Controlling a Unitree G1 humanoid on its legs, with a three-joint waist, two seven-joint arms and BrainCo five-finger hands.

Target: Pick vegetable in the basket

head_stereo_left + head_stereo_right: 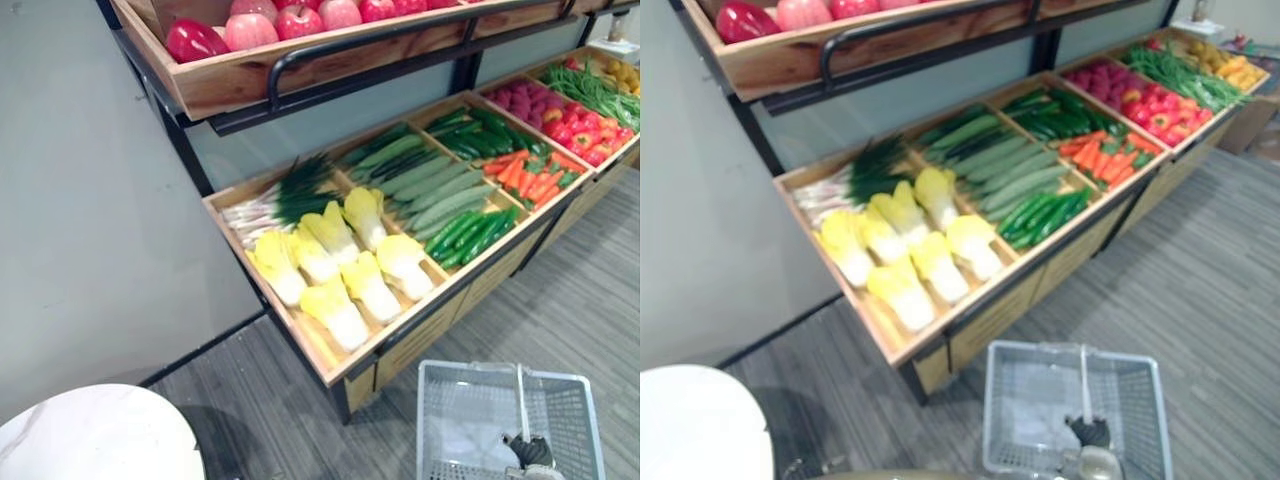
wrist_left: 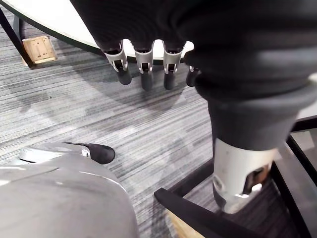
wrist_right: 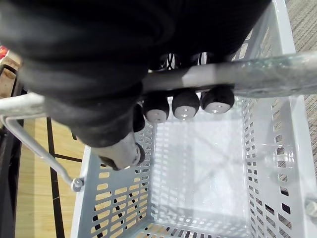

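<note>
**Left eye view.** The grey perforated basket [image 1: 436, 420] is low on the right, in front of the wooden display shelf [image 1: 330, 368]. My right robot hand [image 1: 530, 452] is at its metal handle [image 1: 521, 400], which crosses the basket's mouth from the far rim towards me. The vegetables all lie in the shelf's compartments.
- The cabbages [image 1: 340, 315] are nearest. Their long axes run across the shelf, with the white stems towards its front edge and the yellow leaves towards the back.
- The scallions [image 1: 275, 205] lie behind the cabbages.
- The cucumbers [image 1: 440, 195] are one compartment along. Their length runs roughly parallel to the front edge.
- The carrots [image 1: 530, 178] and red peppers [image 1: 590, 135] lie further right.
- Apples [image 1: 290, 22] fill the tier above.
- A round white table [image 1: 90, 435] stands at lower left.

**Right eye view.** I see the same layout, with the basket nearer the middle of the picture.

**Left wrist view.** My left robot hand [image 2: 144, 62] hangs over the grey carpet floor [image 2: 124, 129]. Its fingers are straight and relaxed, its thumb [image 2: 237, 173] is apart from them, and it grips nothing. The table's white edge lies behind the fingertips.

**Right wrist view.** This view settles what the head views leave unclear about the grip. The dark fingertips [image 3: 185, 104] are curled under the handle bar and wrapped firmly round it. Below them I see the basket's slotted walls and its bare pale bottom.
</note>
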